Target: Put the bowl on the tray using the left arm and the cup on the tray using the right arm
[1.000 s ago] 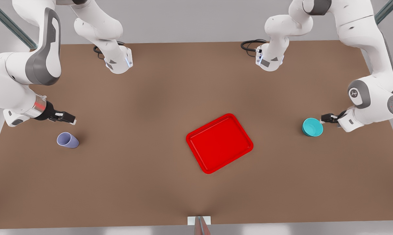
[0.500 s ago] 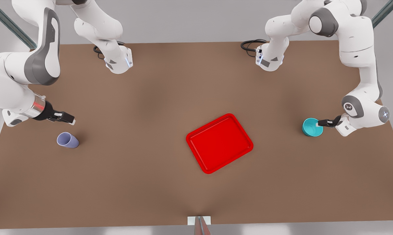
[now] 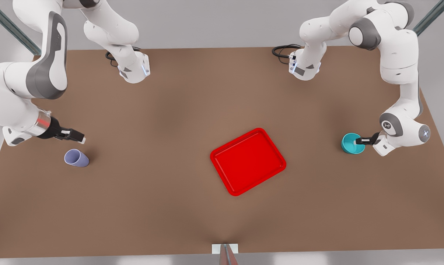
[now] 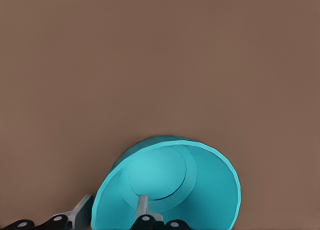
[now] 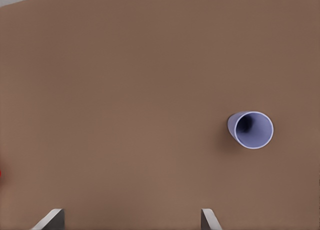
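Near the desk's (image 3: 192, 95) opposite side edges, the left gripper (image 3: 359, 140) is straddling the bowl's (image 3: 350, 144) rim with fingers apart, while the right gripper (image 3: 80, 138) is hanging spread wide near the cup (image 3: 76, 158).

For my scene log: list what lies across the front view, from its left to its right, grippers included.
Right gripper → cup → tray → bowl → left gripper, one finger inside the bowl's rim and one outside.

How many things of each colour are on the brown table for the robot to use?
Teal: 1, the bowl
Lavender: 1, the cup
Red: 1, the tray
Total: 3
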Controlling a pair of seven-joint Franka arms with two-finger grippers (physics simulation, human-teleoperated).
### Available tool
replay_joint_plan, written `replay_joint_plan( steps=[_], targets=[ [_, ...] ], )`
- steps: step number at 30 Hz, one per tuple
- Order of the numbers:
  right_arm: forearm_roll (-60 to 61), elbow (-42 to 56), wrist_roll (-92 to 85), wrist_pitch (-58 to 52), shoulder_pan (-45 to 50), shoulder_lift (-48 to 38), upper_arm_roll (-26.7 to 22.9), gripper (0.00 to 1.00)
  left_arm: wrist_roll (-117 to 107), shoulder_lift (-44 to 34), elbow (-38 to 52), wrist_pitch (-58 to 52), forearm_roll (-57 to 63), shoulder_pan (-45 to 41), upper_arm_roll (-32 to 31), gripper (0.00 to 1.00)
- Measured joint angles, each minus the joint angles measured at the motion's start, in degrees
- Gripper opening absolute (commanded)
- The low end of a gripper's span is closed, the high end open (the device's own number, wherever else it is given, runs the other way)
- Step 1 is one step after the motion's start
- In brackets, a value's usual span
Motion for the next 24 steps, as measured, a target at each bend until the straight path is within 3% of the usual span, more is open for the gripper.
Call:
replay_joint_plan(
  steps=[11,13,15,17,18,20,24],
  targets=[
    [0.0,-0.09,0.0,-0.51,0.08,-0.04,0.0,1.0,-3.01,-0.68,0.26,-1.61,0.96,-0.86,-0.17,0.21],
    [-0.05,-0.09,-0.09,-0.54,0.16,-0.04,0.0,1.0,-8.77,-4.42,0.35,-4.3,1.87,-6.86,-0.17,0.21],
    [-0.42,-0.08,-4.85,-0.79,0.32,-0.29,0.13,1.0,-22.43,-7.78,2.2,-9.7,3.11,-18.05,-0.69,0.21],
    [-0.53,-0.09,-5.36,-1.14,0.4,-0.39,0.17,1.0,-28.74,-5.92,9.86,-17.39,3.0,-24.26,-0.68,0.21],
    [-0.53,-0.09,-5.36,-1.15,0.42,-0.32,0.17,1.0,-32.21,-4.5,13.26,-19.55,2.21,-25.05,-3.53,0.21],
    [-0.53,0.0,-5.45,-1.23,0.28,-0.3,0.18,1.0,-43.95,-2.05,16.35,-18.78,1.09,-25.08,-12.2,0.21],
    [-0.53,0.0,-5.45,-1.23,0.4,-0.3,0.18,1.0,-48.91,0.95,16.15,-9.11,0.35,-29.63,-13.89,0.21]
  ],
)
